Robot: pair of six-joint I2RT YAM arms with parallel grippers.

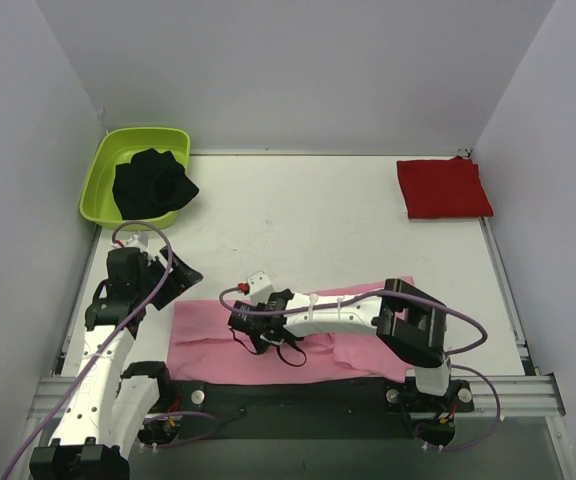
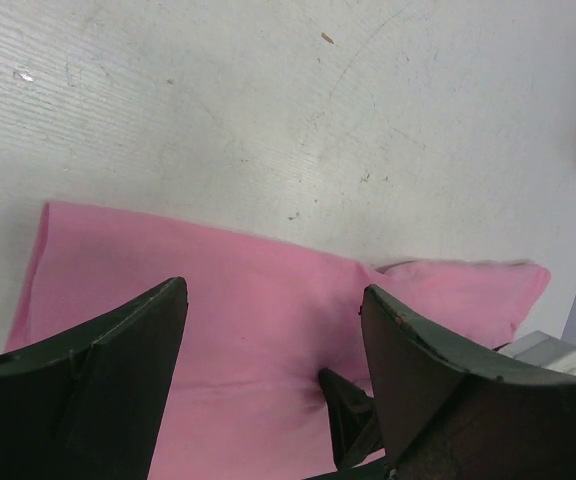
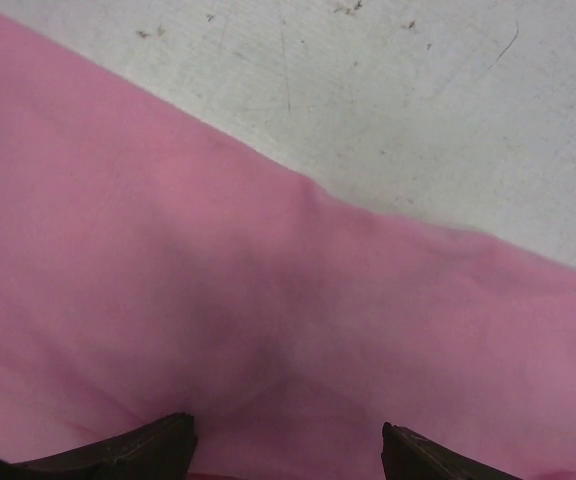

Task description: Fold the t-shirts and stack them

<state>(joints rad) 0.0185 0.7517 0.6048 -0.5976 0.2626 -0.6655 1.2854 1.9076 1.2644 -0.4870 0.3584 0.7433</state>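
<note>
Left jaws are spread wide with nothing in them, hovering by the left end of the pink t-shirt (image 1: 208, 350), lime tub (image 1: 95, 182) (black cloth (image 1: 153, 185) piled in it) further out beyond them. Right jaws are apart too, low over the middle of that shirt on the surface (image 1: 318, 220), and the red t-shirt (image 1: 443, 187) sits folded well beyond them, off right.
</note>
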